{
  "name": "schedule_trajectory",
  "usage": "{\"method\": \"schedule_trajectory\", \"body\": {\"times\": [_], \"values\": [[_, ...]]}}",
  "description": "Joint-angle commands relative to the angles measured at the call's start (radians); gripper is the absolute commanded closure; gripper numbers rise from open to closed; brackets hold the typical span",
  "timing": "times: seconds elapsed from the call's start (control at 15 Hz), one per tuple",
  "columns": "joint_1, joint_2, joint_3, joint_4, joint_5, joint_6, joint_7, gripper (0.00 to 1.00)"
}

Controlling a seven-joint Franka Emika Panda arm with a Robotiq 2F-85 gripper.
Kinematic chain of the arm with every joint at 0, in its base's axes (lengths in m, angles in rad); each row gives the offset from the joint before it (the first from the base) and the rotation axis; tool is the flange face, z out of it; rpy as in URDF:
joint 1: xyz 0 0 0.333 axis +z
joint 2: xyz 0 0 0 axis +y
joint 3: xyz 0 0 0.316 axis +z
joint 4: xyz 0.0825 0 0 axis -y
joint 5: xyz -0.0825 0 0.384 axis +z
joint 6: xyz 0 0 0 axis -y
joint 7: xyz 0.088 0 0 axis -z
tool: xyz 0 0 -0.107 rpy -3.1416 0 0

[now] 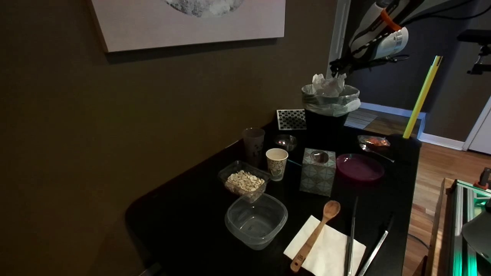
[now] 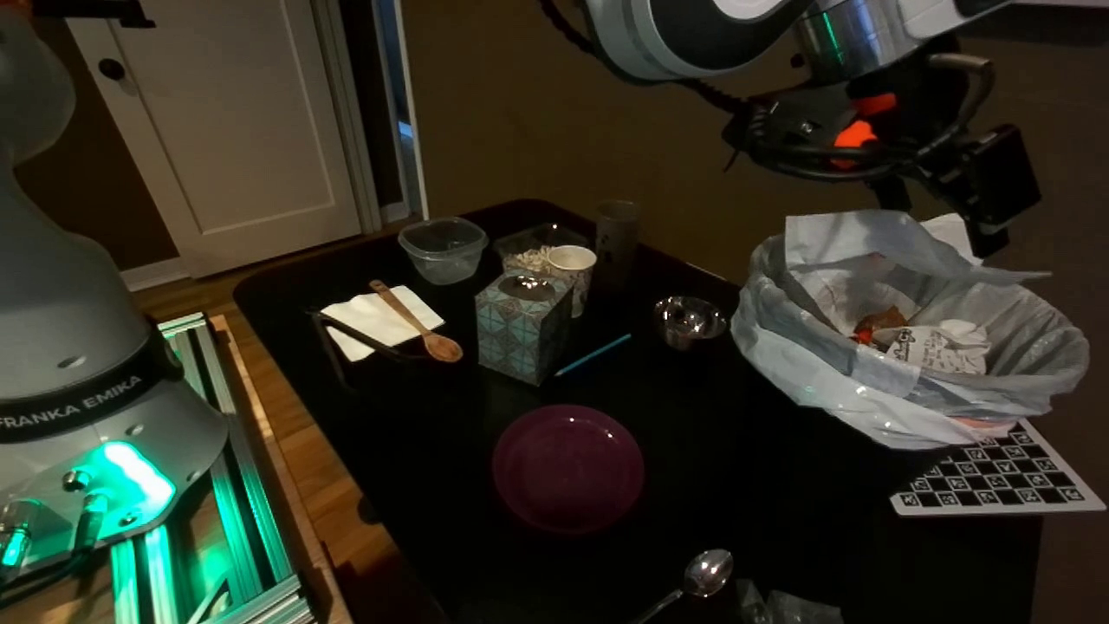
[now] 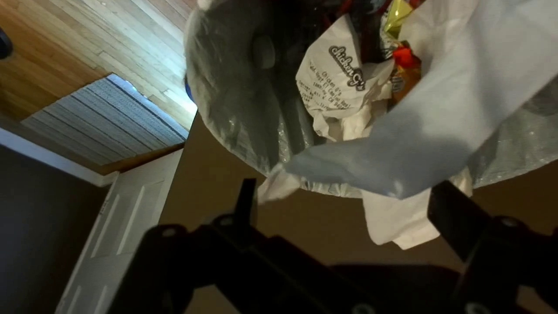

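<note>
The end effector (image 3: 344, 190) is held above the trash can (image 1: 325, 122), with its two fingers (image 3: 454, 213) spread wide apart. A sheet of white tissue paper (image 3: 436, 144) is seen just below the fingertips, partly over the mouth of the trash can; whether it is touched by a finger cannot be told. The trash can is lined with a pale plastic bag (image 2: 806, 373) folded over the rim, and inside it a crumpled receipt (image 3: 331, 87) and an orange-brown wrapper (image 3: 404, 74) can be seen. A checkered board (image 2: 1005, 481) is placed just beside the trash can, and a metal bowl (image 2: 689, 321) near it. Farther from the trash can, a tissue box (image 2: 522, 334), a purple plate (image 2: 567, 470) and a paper cup (image 1: 277, 165) are set on the worktop (image 2: 702, 459). Well apart from the trash can, a wooden spoon (image 1: 315, 237) is laid across a napkin (image 1: 333, 249).
</note>
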Motion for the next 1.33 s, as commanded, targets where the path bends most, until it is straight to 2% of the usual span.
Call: {"method": "schedule_trajectory", "body": {"times": [0.0, 0.07, 0.13, 0.2, 0.27, 0.33, 0.4, 0.47, 0.53, 0.6, 0.67, 0.93, 1.0, 1.27], "values": [[-0.103, -0.057, 0.16, -0.044, 0.153, -0.072, -0.136, 0.0], [0.093, 0.034, -0.157, 0.023, -0.128, 0.046, 0.142, 0.0], [0.027, 0.007, -0.052, 0.004, -0.037, 0.01, 0.073, 0.0], [0.015, -0.003, -0.03, -0.001, -0.021, -0.004, 0.047, 0.0], [0.076, 0.025, -0.129, 0.018, -0.106, 0.042, 0.147, 0.0], [-0.029, -0.027, 0.038, -0.024, 0.05, -0.012, -0.009, 0.0], [0.051, 0.016, -0.09, 0.013, -0.059, 0.012, 0.102, 0.0], [-0.043, -0.029, 0.061, -0.024, 0.085, -0.033, -0.025, 0.0], [-0.044, -0.028, 0.063, -0.017, 0.105, -0.047, -0.023, 0.0], [-0.014, -0.013, 0.028, -0.009, 0.118, -0.039, -0.02, 0.0], [-0.049, -0.018, 0.073, -0.008, 0.142, -0.052, -0.035, 0.0], [-0.068, -0.056, 0.112, -0.022, 0.197, -0.118, -0.086, 0.0], [-0.032, -0.085, 0.074, -0.034, 0.19, -0.16, -0.077, 0.0], [-0.013, -0.201, 0.04, -0.069, 0.138, -0.272, -0.083, 0.0]]}}
